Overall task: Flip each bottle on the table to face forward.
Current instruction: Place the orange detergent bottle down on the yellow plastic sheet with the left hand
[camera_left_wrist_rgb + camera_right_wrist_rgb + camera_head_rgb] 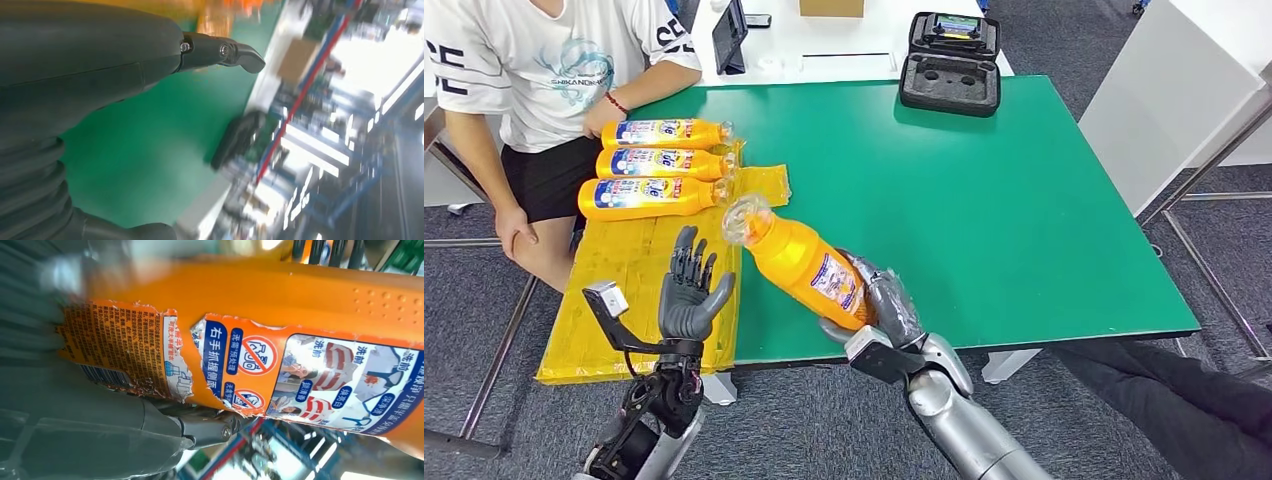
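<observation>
Green table (1024,200): right hand (886,305) grips bottle (799,260); three bottles (656,163) beside person (534,70).

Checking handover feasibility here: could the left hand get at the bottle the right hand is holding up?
Probably yes. The left hand is raised and open beside the held bottle, nothing between them. The right hand grips only its base end, leaving the cap end free.

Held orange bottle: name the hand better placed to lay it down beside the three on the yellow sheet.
Probably the right hand: it already grips the orange bottle, tilted toward the three bottles on the yellow sheet. The left hand is raised beside it with fingers apart, holding nothing.
</observation>
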